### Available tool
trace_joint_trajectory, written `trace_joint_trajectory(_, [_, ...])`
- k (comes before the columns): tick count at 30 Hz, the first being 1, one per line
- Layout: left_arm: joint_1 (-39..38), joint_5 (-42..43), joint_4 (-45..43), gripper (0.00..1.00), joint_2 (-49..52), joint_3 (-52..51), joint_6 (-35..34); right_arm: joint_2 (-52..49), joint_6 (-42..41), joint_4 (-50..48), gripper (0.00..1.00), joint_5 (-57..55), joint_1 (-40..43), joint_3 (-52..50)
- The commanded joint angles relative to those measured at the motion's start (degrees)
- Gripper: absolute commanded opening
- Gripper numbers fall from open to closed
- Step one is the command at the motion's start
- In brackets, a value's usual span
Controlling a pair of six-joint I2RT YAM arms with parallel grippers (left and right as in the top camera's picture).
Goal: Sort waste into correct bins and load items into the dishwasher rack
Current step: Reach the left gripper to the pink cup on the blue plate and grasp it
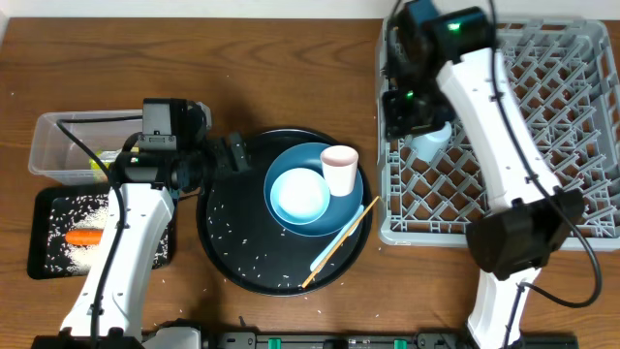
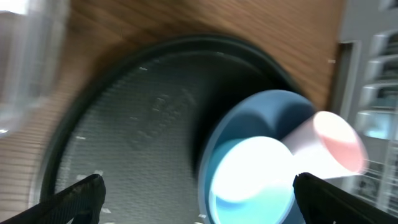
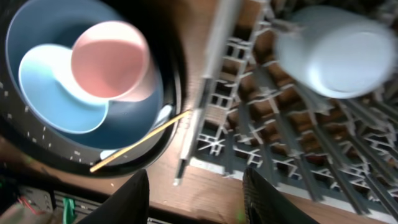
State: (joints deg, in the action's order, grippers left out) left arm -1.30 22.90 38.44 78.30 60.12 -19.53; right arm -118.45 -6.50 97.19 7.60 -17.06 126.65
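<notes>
the right gripper (image 3: 194, 182) is held over the left edge of the rack (image 1: 581, 58), its fingers apart and nothing between them. the left gripper (image 2: 198, 183) is spread wide and empty, high over the round tray (image 1: 228, 247) near its left rim. the blue cup (image 3: 336, 50) is placed inside the rack by its left wall. the pink cup (image 1: 339, 170) and the bowl (image 1: 296, 196) are found on the plate (image 1: 305, 153), with the chopsticks (image 1: 341, 240) laid across the plate's lower right rim. some risks can be judged from here. the pink cup is stood just beside the bowl, maybe touching it, so a grasp from the side may push the bowl or tip the cup. the chopsticks could be rolled off if the plate is disturbed. rice (image 1: 247, 254) is scattered on the round tray and may be swept onto the table by a low finger. both arms are near the tray, so contact is possible if both are moved in together. much is unclear: the left wrist view is blurred, the blue cup's seat among the pegs cannot be told, the white utensil (image 1: 325, 254) is hardly separated from the chopsticks, and the tub (image 1: 48, 131) is partly covered by the left arm.
</notes>
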Motion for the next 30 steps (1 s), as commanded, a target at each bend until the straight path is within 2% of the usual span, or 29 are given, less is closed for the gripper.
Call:
trace_joint_trajectory(1, [-1.16,6.34,-1.68,0.96,0.15,0.0,-3.32,3.82,-0.07,0.15,0.45,-1.11,4.0,0.28])
trace_joint_trajectory(3, [-3.32,6.03,-3.82,0.8,0.2,-0.02,-6.05,4.44,-0.07,0.15,0.45,-1.09,5.99,0.28])
trace_joint_trajectory(5, [-6.56,4.42,-6.51,0.8,0.48,0.0,-10.8,4.92,-0.07,0.15,0.46,-0.9,7.87,0.28])
trace_joint_trajectory(8, [-13.4,-3.1,-11.32,0.75,1.27,0.0,-17.79,5.11,0.0,0.15,0.46,-0.26,10.23,0.28])
trace_joint_trajectory(12, [-23.21,-12.72,-18.6,0.7,4.22,0.02,-21.73,5.11,1.05,0.15,0.46,-0.04,12.17,0.11])
trace_joint_trajectory(16, [-29.11,-17.92,-22.32,0.7,9.35,0.02,-26.23,5.11,1.95,0.15,0.47,-0.09,12.94,0.07])
trace_joint_trajectory(19, [-30.71,-17.92,-25.09,0.7,14.51,0.02,-28.63,5.11,2.16,0.13,0.47,-0.07,13.03,0.07])
trace_joint_trajectory(25, [-30.82,-17.81,-27.34,0.7,20.28,0.07,-28.83,5.11,2.97,0.15,0.47,-0.07,13.03,0.04])
trace_joint_trajectory(30, [-30.93,-16.11,-23.69,0.52,19.69,0.07,-28.83,5.11,2.95,0.13,0.47,-0.07,13.03,0.04])
